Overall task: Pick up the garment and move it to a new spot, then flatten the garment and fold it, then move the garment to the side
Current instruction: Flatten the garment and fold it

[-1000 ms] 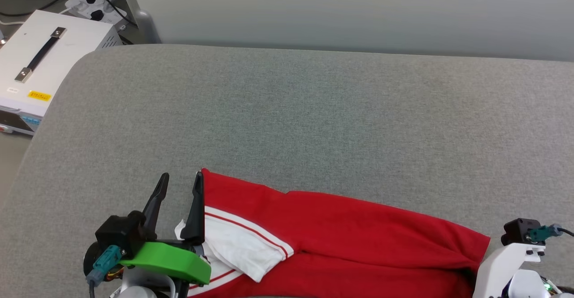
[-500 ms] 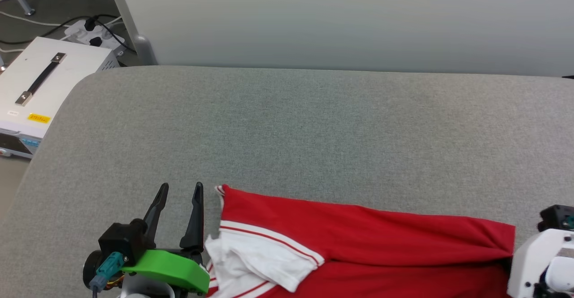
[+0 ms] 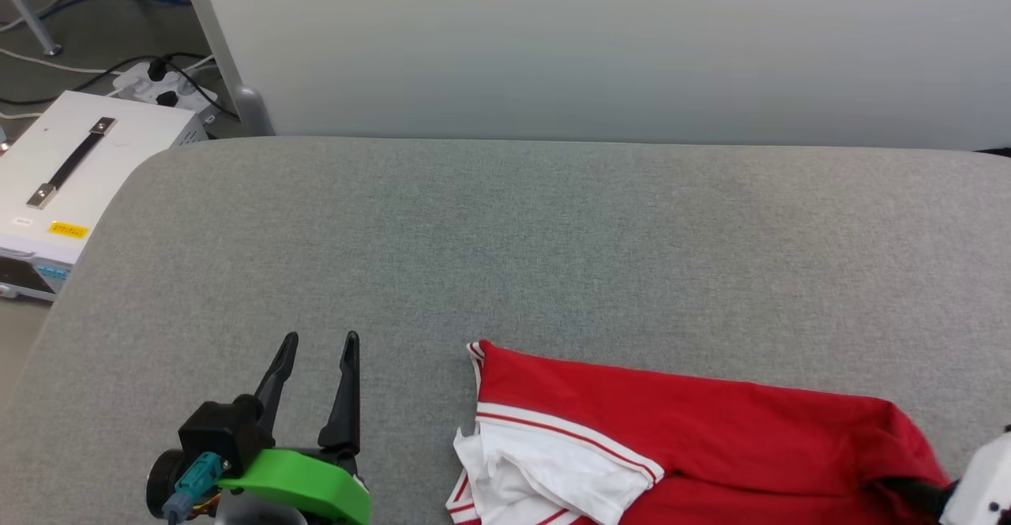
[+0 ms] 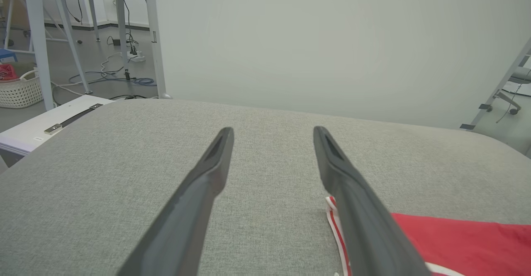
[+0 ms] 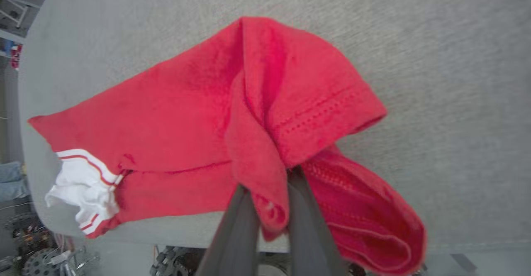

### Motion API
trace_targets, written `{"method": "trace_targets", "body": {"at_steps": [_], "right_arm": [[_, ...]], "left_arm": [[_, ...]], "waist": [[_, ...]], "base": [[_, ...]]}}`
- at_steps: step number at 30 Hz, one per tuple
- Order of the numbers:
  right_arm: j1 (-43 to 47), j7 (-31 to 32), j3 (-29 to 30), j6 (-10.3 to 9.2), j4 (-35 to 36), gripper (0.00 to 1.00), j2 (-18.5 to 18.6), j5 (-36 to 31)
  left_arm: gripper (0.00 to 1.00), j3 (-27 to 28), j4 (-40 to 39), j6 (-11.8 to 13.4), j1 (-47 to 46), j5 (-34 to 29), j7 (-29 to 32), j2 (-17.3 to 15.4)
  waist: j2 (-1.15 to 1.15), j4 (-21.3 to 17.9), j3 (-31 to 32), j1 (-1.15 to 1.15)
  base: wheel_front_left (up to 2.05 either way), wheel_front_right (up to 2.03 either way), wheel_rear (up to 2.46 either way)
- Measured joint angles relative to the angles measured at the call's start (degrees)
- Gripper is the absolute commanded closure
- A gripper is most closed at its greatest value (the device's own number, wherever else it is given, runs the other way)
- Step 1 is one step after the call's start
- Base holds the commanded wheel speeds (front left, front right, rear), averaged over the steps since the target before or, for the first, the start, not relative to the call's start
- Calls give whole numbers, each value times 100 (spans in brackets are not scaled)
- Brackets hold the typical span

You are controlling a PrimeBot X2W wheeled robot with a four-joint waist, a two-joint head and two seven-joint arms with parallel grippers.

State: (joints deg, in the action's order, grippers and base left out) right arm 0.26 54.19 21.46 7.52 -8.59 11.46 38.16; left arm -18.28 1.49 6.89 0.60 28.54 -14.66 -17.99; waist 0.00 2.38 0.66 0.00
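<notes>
The garment [image 3: 711, 430] is lying bunched along the near edge of the grey padded surface [image 3: 553, 233], toward my right side. Its red body is running lengthwise, with a crumpled white sleeve [image 3: 553, 462] at the end nearer my left. I am pinching a thick gather of its red cloth in my right gripper [image 5: 267, 193], fingers pressed together on the fold close to the stitched hem [image 5: 323, 110]. My left gripper [image 3: 320, 339] is hovering with its fingers spread wide, holding nothing and standing apart from the striped trim [image 3: 476, 359].

I am judging this cloth to be light, soft and limp. It is sagging away from the single pinch and will probably drag and stretch rather than travel as one piece. It looks neither fragile nor slippery. For flattening, two corners should be serving me better than one bunch: the hem end for my right, the shoulder or sleeve seam for my left.

The right wrist view is showing the pinch itself and a loop of cloth drooping past the surface's edge, where the head view is hiding the grip at its corner behind my pale wrist [image 3: 983, 478]. The left wrist view is looking low along my empty fingers [image 4: 199, 193], taking in a white basket [image 4: 20, 93] on the floor. The head view is laying out the gap between gripper and garment, and a white box [image 3: 79, 154] beside the surface.
</notes>
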Motion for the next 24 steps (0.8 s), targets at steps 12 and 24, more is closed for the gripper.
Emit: {"method": "trace_targets", "body": {"at_steps": [12, 24], "right_arm": [[-143, 1002, -427, -1, 523, 100, -827, 2081], [-873, -616, -3002, -1, -210, 100, -851, 3595]], "left_arm": [[0, -57, -25, 15, 19, -8, 92, -38], [0, -180, -2, -66, -258, -8, 109, -7]], "waist": [[0, 167, -10, 0], [0, 524, -360, 0]], "base": [[0, 0, 0], [0, 0, 0]]}}
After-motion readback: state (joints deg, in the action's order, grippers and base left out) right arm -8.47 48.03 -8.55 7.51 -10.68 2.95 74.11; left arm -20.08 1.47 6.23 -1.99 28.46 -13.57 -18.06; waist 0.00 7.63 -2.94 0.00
